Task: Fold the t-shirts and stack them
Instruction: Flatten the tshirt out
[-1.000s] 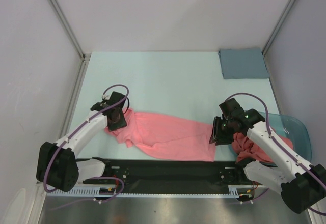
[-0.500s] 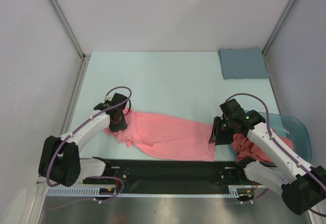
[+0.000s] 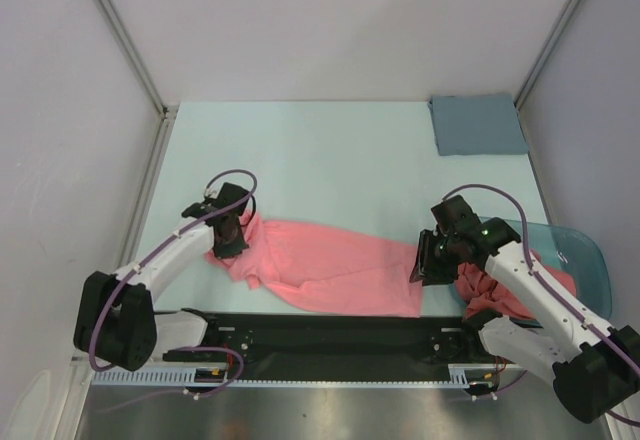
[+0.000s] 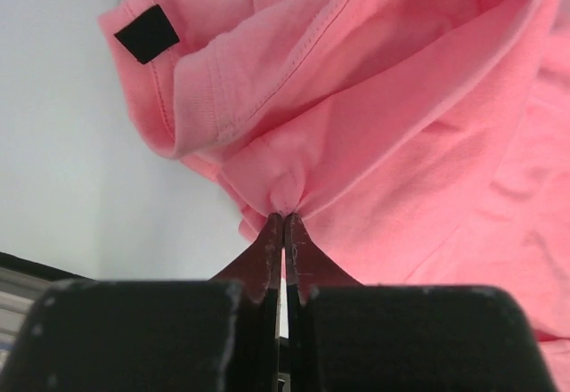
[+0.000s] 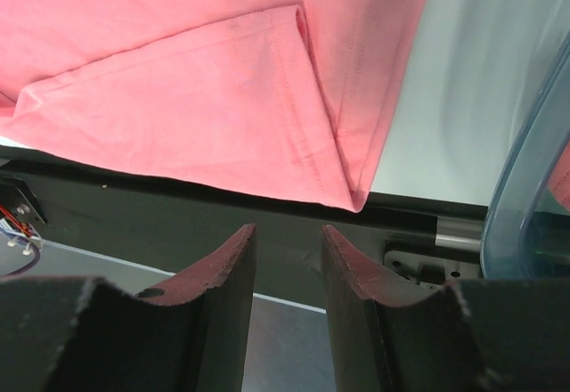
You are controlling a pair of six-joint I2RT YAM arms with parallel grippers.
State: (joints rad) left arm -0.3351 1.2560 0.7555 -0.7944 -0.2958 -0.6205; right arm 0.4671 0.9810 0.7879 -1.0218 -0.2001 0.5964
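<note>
Lying spread along the near table [image 3: 330,150] edge: salmon t-shirt [image 3: 340,265], betw. both arms. L gripper [image 4: 283,220] fully closed, pinching a fabric fold at shirt's left end. R gripper [image 5: 287,233] approx. half open, empty, above hem corner. More pink shirts [image 3: 497,292] in teal tub [image 3: 596,252].

salmon t-shirt [image 3: 330,270] outstretched, second t-shirt [image 3: 472,288] seemingly crumpled

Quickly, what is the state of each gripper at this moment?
Left gripper: closed, pinching a fold of the pink t-shirt.
Right gripper: open, holding nothing.
</note>
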